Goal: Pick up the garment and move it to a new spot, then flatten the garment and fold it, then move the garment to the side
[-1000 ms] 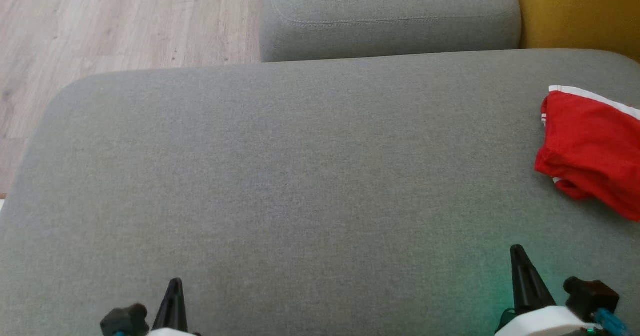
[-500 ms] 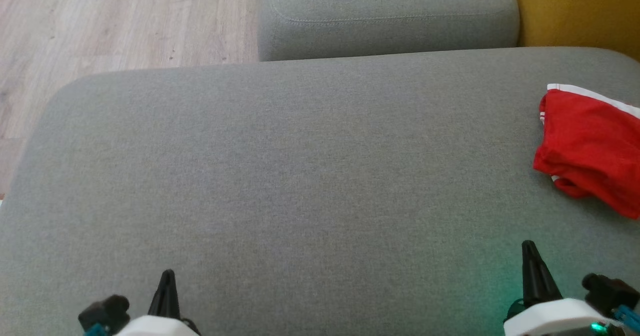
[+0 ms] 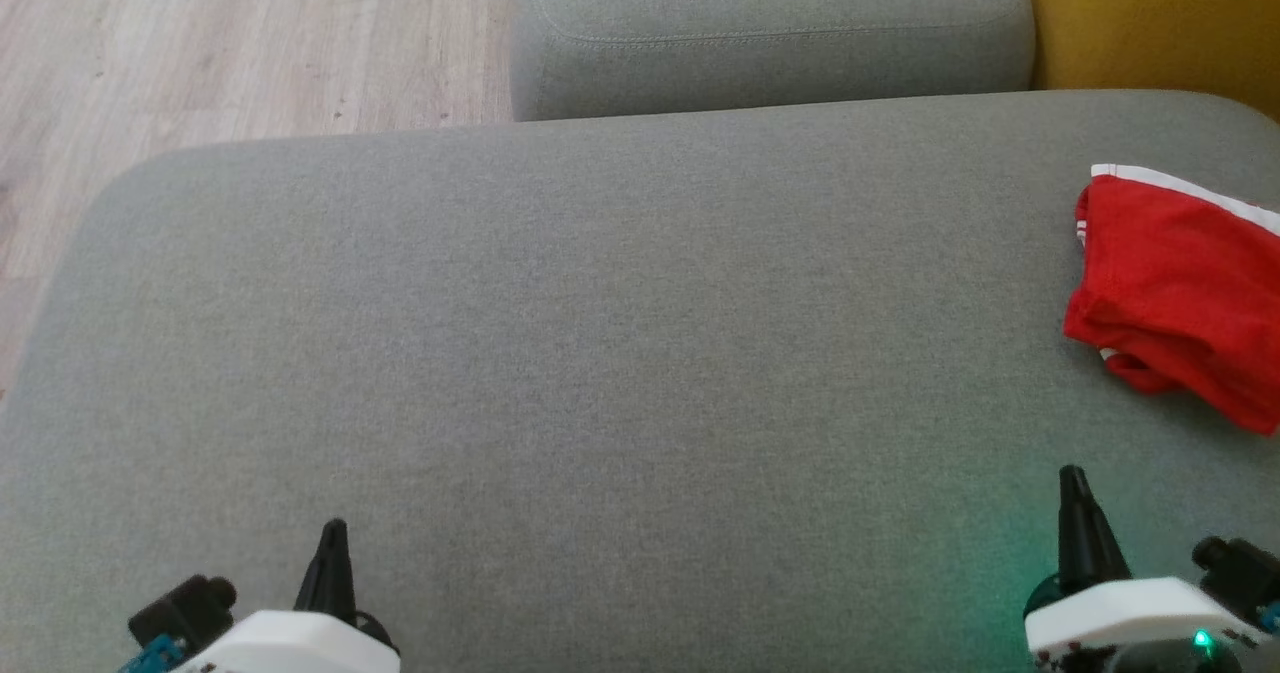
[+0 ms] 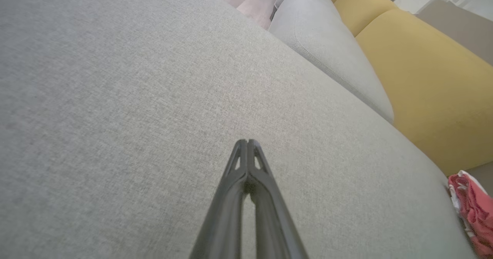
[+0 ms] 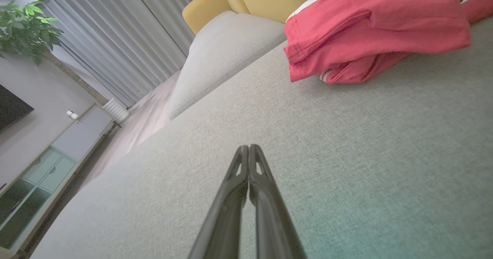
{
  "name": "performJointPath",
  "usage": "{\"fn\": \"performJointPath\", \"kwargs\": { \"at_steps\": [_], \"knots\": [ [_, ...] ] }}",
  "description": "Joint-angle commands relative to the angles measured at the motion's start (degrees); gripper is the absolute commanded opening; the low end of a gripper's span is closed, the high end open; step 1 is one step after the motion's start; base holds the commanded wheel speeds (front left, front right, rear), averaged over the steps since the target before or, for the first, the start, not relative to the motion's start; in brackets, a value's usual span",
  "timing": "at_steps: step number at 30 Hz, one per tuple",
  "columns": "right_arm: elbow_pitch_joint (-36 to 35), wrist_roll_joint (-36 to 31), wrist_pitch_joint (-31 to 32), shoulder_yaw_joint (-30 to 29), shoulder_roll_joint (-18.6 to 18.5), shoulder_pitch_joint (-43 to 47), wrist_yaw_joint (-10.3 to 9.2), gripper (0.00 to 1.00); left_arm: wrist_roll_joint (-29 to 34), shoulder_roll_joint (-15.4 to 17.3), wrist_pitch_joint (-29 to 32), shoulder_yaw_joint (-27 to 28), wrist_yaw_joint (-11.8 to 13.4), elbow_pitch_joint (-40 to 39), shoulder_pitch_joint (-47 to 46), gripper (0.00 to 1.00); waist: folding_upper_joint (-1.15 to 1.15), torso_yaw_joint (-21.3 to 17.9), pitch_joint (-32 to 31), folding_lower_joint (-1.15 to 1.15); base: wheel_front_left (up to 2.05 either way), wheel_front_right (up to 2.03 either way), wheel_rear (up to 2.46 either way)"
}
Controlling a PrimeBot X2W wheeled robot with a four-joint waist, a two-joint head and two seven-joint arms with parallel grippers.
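Head view: the red garment (image 3: 1180, 283), white-trimmed and bunched, lies at the right edge of the grey sofa seat (image 3: 600, 333). The left gripper (image 3: 333, 531) and right gripper (image 3: 1072, 478) sit over its near edge.

Left wrist view: fingers pressed together, holding nothing.

Right wrist view: fingers pressed together, empty, with the garment ahead and apart from them.

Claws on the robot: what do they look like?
The left claw and right claw each have two long, thin, dark fingers tapering to a point, with little triangle holes near the tips. Behind each sits a rounded white shell with a black knob and blue bits. A green light glows on the right one.
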Motion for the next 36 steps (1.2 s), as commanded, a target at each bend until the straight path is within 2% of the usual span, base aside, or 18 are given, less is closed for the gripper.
{"fn": "performJointPath", "kwargs": {
  "at_steps": [1, 36],
  "knots": [
    [-2.3, 2.2, 0.4, -0.1, -0.2, -3.3, -0.02, 0.0, -2.1, 0.7, 0.3, 1.8, -0.9, -1.9, -3.2, 0.0, 0.0, 0.0, 0.0, 0.0, 0.0, 0.0, 0.0],
    [-3.5, 26.8, 6.0, -1.7, -0.3, -6.6, -0.03, 0.0, -25.5, 0.9, 5.8, 5.7, -5.0, -2.4, -7.4, 0.0, 0.0, -0.7, 0.5, 0.0, 0.0, 0.0, 0.0]
  ]
}}
